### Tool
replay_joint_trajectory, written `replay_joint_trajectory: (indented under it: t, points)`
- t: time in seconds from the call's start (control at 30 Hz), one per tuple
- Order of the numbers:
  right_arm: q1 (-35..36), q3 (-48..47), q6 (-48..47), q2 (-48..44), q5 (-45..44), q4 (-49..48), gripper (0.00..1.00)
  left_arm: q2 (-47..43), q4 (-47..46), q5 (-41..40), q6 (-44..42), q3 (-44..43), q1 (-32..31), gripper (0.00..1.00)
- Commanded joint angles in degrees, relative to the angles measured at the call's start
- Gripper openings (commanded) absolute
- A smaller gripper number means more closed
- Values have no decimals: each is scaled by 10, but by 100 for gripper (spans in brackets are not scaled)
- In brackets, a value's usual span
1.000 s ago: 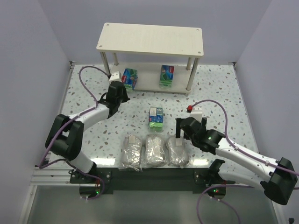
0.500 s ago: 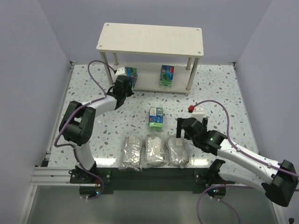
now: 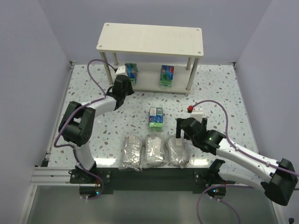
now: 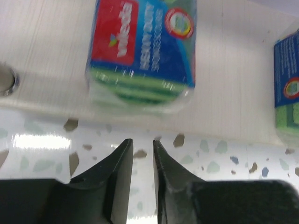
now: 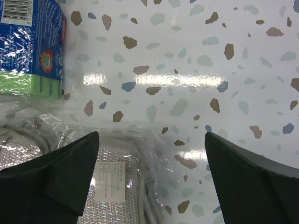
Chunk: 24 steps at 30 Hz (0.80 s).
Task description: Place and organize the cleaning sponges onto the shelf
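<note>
The cream shelf (image 3: 149, 39) stands at the back. Two green-and-blue sponge packs (image 3: 131, 71) (image 3: 167, 75) stand on its lower tier. A third pack (image 3: 156, 117) lies on the table mid-way. Three grey wrapped bundles (image 3: 131, 151) (image 3: 155, 150) (image 3: 178, 151) lie in a row at the front. My left gripper (image 3: 125, 80) (image 4: 142, 141) is slightly open and empty, just in front of the left pack (image 4: 140, 46) on the tier (image 4: 233, 70). My right gripper (image 3: 180, 134) (image 5: 150, 134) is open wide over the right bundle (image 5: 112, 186), holding nothing.
A shelf leg (image 4: 4, 79) stands left of the left pack. The second shelved pack (image 4: 287, 84) shows at the right edge of the left wrist view. The loose pack (image 5: 32, 46) lies just beyond the middle bundle. Walls close both sides.
My left gripper moved toward the shelf, and the left pack slid further back onto the lower tier and straightened. The right arm barely moved.
</note>
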<state>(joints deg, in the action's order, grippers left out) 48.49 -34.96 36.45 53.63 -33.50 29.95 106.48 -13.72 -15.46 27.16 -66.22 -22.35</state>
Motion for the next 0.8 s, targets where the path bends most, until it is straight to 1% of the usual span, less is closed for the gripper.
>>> replay_joint_trajectory:
  t: [0.0,0.07,0.1,0.13,0.17,0.2,0.27,0.33,0.4,0.5,0.53,0.63,0.67,0.77]
  points:
    - [3,0,12,1,-9,-17,99,-78,-21,24,25,63,-5,32]
    - [3,-3,13,6,-7,-23,99,-124,-15,26,28,88,-20,43]
    - [3,-2,14,8,-5,-24,99,-138,2,12,29,106,-44,56]
    - [3,-2,16,10,-3,-26,99,-163,13,3,28,111,-58,61]
    - [2,-1,16,11,-3,-29,99,-174,25,-9,26,115,-92,64]
    - [2,-1,18,12,-3,-30,99,-192,51,-30,31,123,-108,70]
    - [3,1,21,8,-3,-30,99,-207,73,-31,46,134,-145,73]
    - [3,4,27,2,0,-29,99,-225,84,-20,78,162,-165,73]
    - [3,7,29,-6,2,-28,99,-234,77,-2,108,196,-191,73]
    - [3,11,35,-18,4,-23,99,-233,56,7,131,228,-212,69]
    - [2,11,35,-21,4,-20,99,-228,50,12,134,233,-218,65]
    - [3,10,35,-26,4,-12,99,-206,42,23,134,235,-225,57]
    - [3,11,36,-28,4,-9,99,-202,37,28,132,236,-229,52]
    - [3,13,36,-34,2,-6,99,-185,10,56,130,246,-233,43]
